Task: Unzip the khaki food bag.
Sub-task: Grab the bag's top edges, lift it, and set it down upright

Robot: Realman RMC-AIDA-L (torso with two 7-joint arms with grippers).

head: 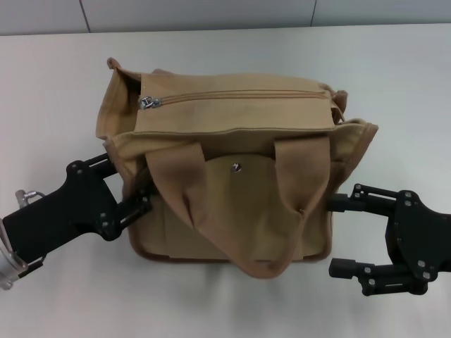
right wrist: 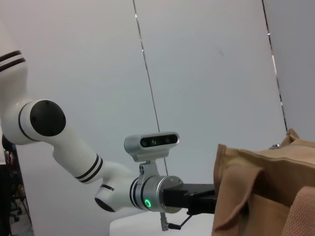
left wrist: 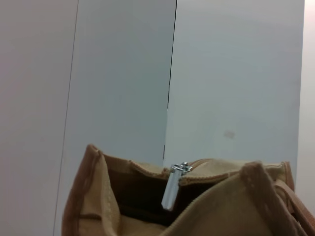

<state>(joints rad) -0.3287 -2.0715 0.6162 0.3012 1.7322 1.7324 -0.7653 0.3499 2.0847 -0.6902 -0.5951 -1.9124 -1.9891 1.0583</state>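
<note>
The khaki food bag stands in the middle of the white table, its handles flopped forward over the snap pocket. Its top zipper is closed, with the metal pull at the bag's left end. The pull also shows in the left wrist view. My left gripper is pressed against the bag's left side, its tips hidden by the cloth. My right gripper is open and empty at the bag's lower right corner, one finger touching the bag's right side. The right wrist view shows the bag's side and the left arm beyond it.
The white table carries only the bag. A pale wall with panel seams runs behind the table's far edge.
</note>
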